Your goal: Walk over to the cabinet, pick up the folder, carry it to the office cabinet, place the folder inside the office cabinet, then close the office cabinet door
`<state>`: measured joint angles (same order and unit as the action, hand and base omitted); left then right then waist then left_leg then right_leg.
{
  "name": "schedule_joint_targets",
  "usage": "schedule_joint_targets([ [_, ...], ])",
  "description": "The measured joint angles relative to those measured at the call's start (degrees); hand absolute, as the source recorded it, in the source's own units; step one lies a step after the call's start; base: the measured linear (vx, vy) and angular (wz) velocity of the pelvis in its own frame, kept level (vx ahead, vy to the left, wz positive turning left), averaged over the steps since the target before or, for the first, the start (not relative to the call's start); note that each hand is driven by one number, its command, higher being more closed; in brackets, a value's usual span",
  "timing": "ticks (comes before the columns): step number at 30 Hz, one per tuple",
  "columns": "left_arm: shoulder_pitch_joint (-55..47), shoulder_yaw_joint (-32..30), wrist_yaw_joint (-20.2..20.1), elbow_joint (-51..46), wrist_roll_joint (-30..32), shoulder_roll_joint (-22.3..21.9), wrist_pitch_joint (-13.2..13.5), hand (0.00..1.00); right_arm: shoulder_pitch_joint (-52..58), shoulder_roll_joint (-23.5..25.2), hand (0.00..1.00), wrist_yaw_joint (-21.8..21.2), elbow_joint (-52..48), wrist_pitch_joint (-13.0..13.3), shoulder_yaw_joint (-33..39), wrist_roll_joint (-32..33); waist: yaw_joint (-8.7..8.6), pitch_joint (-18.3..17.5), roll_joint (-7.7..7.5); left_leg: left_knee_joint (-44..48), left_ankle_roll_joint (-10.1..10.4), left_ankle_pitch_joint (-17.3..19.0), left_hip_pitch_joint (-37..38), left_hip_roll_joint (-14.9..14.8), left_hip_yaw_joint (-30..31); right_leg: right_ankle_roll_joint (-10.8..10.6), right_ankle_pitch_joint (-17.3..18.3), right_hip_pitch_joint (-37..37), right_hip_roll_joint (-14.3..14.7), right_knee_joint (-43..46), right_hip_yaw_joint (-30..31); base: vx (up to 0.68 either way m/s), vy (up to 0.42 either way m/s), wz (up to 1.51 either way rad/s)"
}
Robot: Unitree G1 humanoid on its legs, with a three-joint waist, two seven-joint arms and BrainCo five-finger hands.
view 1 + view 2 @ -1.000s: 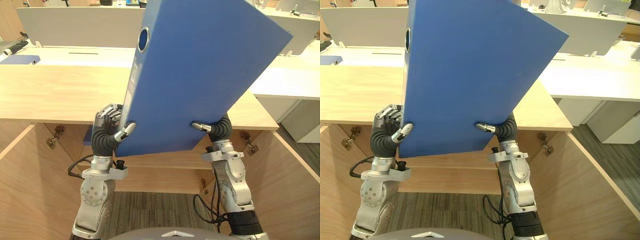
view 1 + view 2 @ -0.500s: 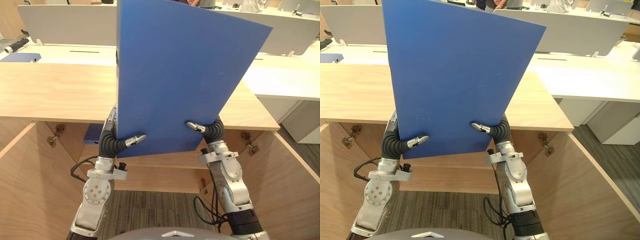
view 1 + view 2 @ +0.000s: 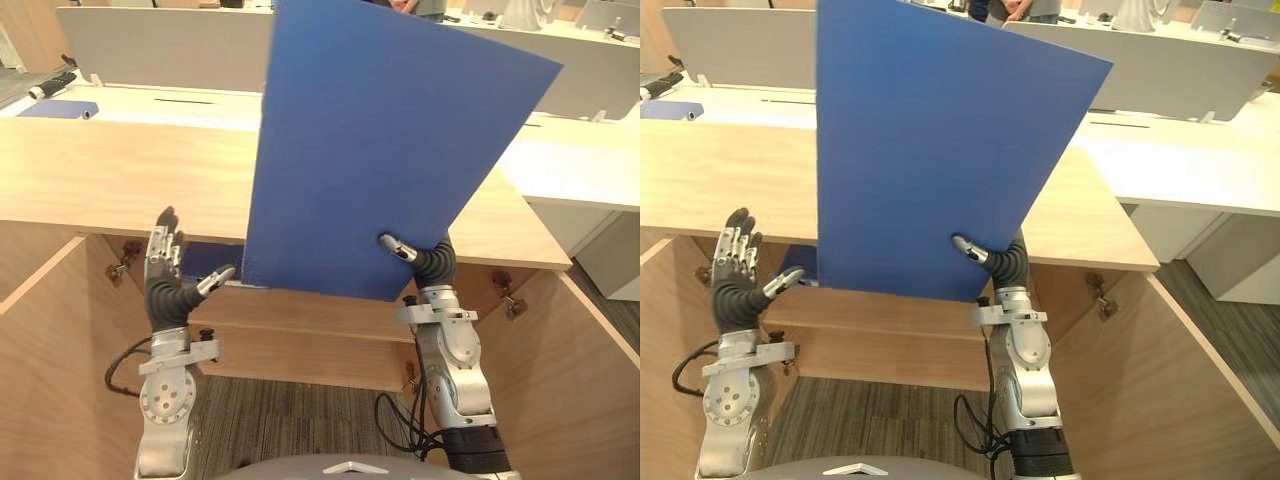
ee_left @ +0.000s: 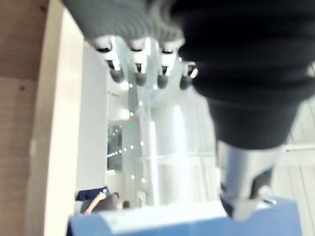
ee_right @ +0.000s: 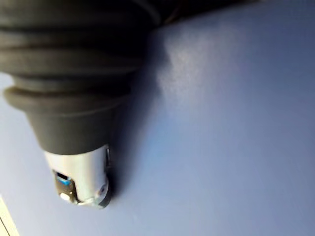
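Large blue rectangular folder [image 3: 390, 150] held up tilted, above the wooden top of the open light-wood cabinet [image 3: 100, 180].
The right hand [image 3: 432, 262] pinches the folder near its lower edge, thumb pressed on the front face and fingers behind it. The left hand [image 3: 163, 265] stands just beside the lower left corner, fingers straight up and holding nothing. I can't tell whether its thumb touches the folder.

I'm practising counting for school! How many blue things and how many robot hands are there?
Blue things: 3 (the big folder held up, a dark blue thing inside the cabinet, a flat blue one on the far desk)
Robot hands: 2 (the left hand open, the right hand pinching the big folder)
Total: 5
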<state>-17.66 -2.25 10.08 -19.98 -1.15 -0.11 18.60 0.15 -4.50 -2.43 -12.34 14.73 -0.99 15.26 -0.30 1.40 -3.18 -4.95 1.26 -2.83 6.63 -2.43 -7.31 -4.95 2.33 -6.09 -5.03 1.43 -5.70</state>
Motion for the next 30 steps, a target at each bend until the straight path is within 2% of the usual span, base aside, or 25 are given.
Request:
schedule_joint_targets([
  [4,-1.0,-4.2,0.6,4.5,-0.7,-1.1,-1.5,0.0,0.7,1.9,1.0,0.0,-0.5,0.0,1.4,-0.6,0.11,0.0,-0.26,0.0,0.0,-0.4,-0.6,0.0,1.2,0.0,0.1,0.0,-0.1,0.0,-1.2,-0.02,-0.015,0.14],
  [9,-3.4,-7.3,0.7,8.0,-0.9,-1.9,-2.8,0.0,1.6,1.8,1.0,-0.1,-3.3,-0.1,1.8,-2.1,0.46,-0.1,-0.39,0.0,0.0,-0.4,-0.6,0.0,1.3,0.0,0.1,0.0,-0.1,0.1,-1.3,0.0,-0.004,0.02],
  [16,-3.9,-7.7,-0.6,19.5,-1.0,-2.2,-5.4,0.0,3.9,1.9,1.0,-0.2,-7.6,0.1,0.9,-2.2,0.51,-0.1,-0.53,0.0,0.0,-0.4,-0.7,0.0,1.3,0.1,0.2,0.1,-0.1,0.3,-1.3,0.0,0.0,0.0],
  [24,-3.6,-7.8,-0.9,31.9,-1.0,-1.8,-7.3,0.0,7.9,1.8,1.0,-0.1,-7.5,0.1,-2.6,-2.2,0.16,0.2,-0.25,0.0,0.5,0.0,-1.5,-0.2,0.5,0.2,0.4,1.5,0.1,0.0,-0.4,-0.01,-0.005,-0.06],
  [30,-1.5,-8.2,-0.9,44.8,-1.0,-0.1,-8.7,0.0,10.2,1.7,1.0,-0.1,-7.4,0.1,-5.8,-2.2,-0.12,2.6,0.05,0.4,0.3,0.1,-3.2,-0.4,-2.2,0.3,-0.6,4.9,0.3,0.9,2.1,0.01,0.004,-0.21],
])
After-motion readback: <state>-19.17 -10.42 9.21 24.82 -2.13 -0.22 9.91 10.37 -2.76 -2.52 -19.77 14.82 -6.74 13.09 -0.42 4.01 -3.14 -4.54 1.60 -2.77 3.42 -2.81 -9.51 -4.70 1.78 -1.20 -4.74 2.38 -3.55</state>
